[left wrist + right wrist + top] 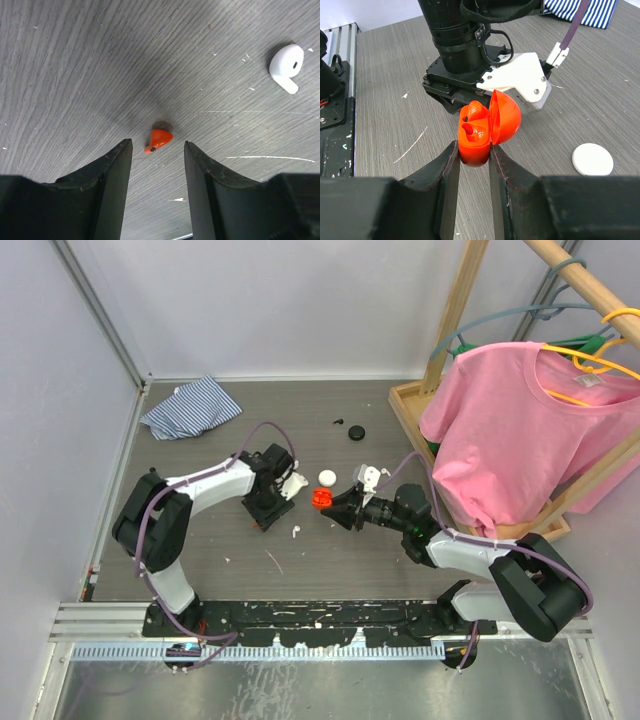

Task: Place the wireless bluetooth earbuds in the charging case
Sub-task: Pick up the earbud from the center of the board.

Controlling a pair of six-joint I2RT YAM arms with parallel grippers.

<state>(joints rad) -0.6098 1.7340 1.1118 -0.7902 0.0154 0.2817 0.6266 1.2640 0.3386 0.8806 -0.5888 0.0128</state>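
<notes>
Right wrist: right pincer (472,146) grips open red case (503,118), apparently aloft.

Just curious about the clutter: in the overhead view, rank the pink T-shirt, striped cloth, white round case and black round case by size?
1. pink T-shirt
2. striped cloth
3. white round case and black round case: they look alike, so unranked.

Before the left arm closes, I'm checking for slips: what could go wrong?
The red earbud is tiny and lies loose below the open left gripper; closing could flick it away. The right gripper pinches only the base of the open red case; pushing an earbud in could twist it.
</notes>
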